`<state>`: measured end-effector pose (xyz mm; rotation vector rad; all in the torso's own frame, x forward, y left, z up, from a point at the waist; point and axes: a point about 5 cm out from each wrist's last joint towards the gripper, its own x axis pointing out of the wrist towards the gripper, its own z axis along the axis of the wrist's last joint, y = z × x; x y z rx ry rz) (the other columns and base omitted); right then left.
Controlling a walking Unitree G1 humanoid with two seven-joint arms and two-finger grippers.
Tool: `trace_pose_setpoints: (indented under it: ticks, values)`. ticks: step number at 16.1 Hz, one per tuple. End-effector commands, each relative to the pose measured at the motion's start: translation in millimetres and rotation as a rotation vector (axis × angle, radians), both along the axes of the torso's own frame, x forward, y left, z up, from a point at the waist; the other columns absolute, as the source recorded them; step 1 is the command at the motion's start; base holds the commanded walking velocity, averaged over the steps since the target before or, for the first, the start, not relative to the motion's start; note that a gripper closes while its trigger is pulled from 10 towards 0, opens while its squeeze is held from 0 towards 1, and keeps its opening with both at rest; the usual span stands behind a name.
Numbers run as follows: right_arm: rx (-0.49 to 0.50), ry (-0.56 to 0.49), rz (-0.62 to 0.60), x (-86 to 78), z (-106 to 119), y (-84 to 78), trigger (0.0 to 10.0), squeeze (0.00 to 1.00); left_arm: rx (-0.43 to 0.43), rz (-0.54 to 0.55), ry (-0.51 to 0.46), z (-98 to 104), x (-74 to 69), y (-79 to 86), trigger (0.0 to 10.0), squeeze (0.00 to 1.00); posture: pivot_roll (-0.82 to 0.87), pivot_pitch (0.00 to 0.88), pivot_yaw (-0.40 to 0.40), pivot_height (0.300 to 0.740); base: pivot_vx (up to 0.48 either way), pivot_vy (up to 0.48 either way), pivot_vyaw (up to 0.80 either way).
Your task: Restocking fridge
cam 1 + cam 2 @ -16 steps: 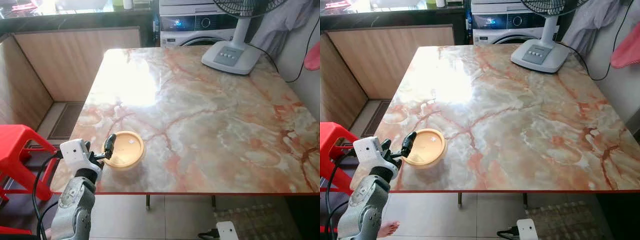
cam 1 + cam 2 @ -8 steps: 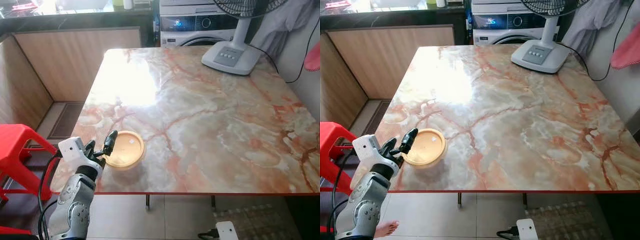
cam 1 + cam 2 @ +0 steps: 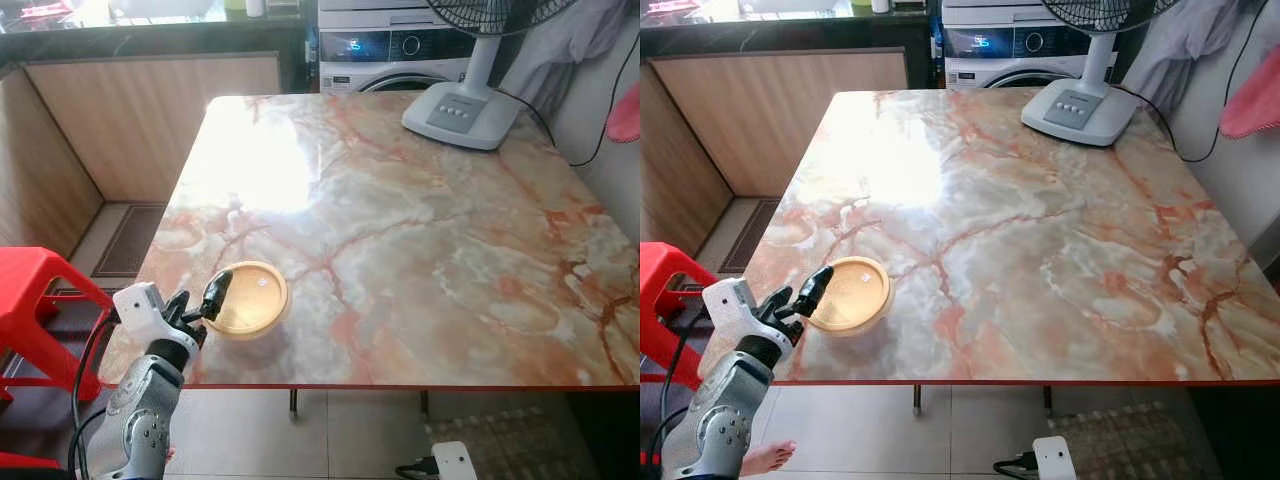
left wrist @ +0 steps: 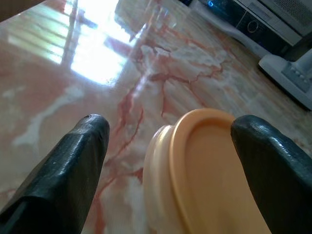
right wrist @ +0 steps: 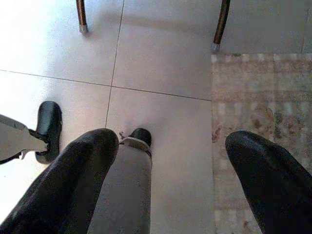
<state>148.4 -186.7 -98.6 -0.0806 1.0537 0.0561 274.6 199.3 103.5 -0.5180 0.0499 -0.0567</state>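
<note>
Left end effector (image 3: 200, 306) dropped slightly nearer since earlier frame, fingers spread, flanking lidded orange container (image 3: 249, 298) at table (image 3: 420, 250) near-left edge, lining up grasp. Right end effector (image 5: 170, 180) idle, spread.

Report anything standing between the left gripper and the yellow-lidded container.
Nothing visible does. The left gripper, open, sits right at the yellow-lidded container near the table corner, one finger beside it, one over its lid.

**Marble-patterned table and the items resting on it**

A glossy table (image 3: 400, 250) with pink-orange veining and a red edge is shown. A round container with an orange lid (image 3: 250, 298) is seated near the front left corner. A white fan base (image 3: 462, 112) is set at the far right corner.
</note>
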Motion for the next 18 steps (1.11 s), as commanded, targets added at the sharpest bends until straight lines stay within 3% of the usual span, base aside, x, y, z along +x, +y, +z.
trace_pose_setpoints:
  ticks: [1, 11, 18]
  values:
    - [-0.007, 0.008, 0.013, -2.7, -1, -0.3, 10.0, 0.00, -0.017, 0.000, 0.015, -5, -0.1, -1.6, 10.0, 0.00, 0.06, 0.062, 0.010, 0.740, 0.000, 0.000, 0.00]
    - [-0.007, 0.008, 0.016, -2.4, -1, -0.4, 10.0, 0.00, -0.113, -0.105, -0.002, -5, 11.8, -15.5, 10.0, 0.00, 0.05, 0.065, 0.009, 0.740, 0.000, 0.000, 0.00]
    - [-0.005, 0.010, 0.018, -2.6, -1, 0.0, 10.0, 0.00, -0.166, -0.184, 0.012, -13, 10.4, -30.0, 10.0, 0.00, 0.05, 0.067, 0.009, 0.740, 0.000, 0.000, 0.00]
